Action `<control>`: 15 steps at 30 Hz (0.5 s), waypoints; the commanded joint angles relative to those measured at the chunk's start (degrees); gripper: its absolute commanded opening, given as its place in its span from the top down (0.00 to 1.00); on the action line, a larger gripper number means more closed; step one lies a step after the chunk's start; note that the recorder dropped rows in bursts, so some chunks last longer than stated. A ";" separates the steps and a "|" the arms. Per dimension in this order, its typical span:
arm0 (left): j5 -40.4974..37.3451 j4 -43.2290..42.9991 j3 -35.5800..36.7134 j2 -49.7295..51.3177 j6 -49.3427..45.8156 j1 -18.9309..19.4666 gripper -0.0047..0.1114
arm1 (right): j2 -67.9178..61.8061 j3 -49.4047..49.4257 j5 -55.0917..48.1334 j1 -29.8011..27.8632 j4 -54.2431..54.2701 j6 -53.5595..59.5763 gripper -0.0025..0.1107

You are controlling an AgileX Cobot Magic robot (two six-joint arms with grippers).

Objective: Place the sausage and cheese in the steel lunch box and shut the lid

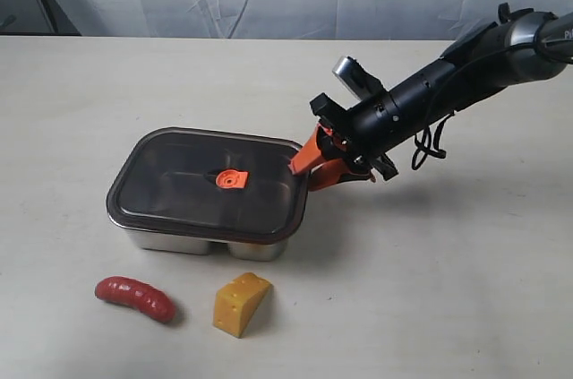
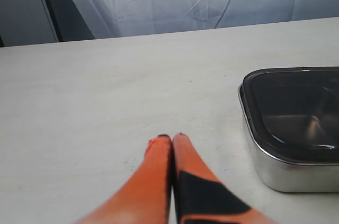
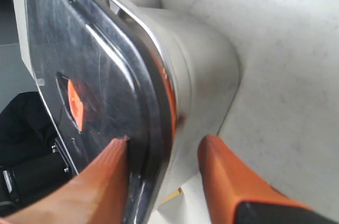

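My right hand is spread, straddling the rim of the lid, which sits on the steel lunch box. The lid looks stiff, light and slick, so I'd pinch the rim. Sausage and cheese lie on the surface, outside the box. My left hand is pressed together.

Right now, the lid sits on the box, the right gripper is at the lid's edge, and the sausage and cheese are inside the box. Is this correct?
Not quite. The sausage and cheese lie on the table, outside the box, not inside it; the exterior view shows this. The lid is on the box, with the right gripper at its edge.
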State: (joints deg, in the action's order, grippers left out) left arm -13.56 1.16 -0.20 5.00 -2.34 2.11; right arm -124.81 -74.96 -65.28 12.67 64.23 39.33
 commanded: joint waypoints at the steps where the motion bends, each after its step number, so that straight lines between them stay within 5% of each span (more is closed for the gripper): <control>1: -0.11 -0.19 0.20 -0.35 0.03 0.02 0.96 | 0.59 -0.22 0.40 -1.21 -0.85 0.61 0.62; 15: -0.11 -0.19 0.20 -0.35 0.03 0.02 0.96 | 0.59 -0.22 0.06 -1.32 1.68 0.72 0.62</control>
State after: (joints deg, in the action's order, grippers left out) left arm -13.56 1.16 -0.20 5.00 -2.34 2.11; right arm -124.81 -74.96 -65.38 11.71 65.47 39.44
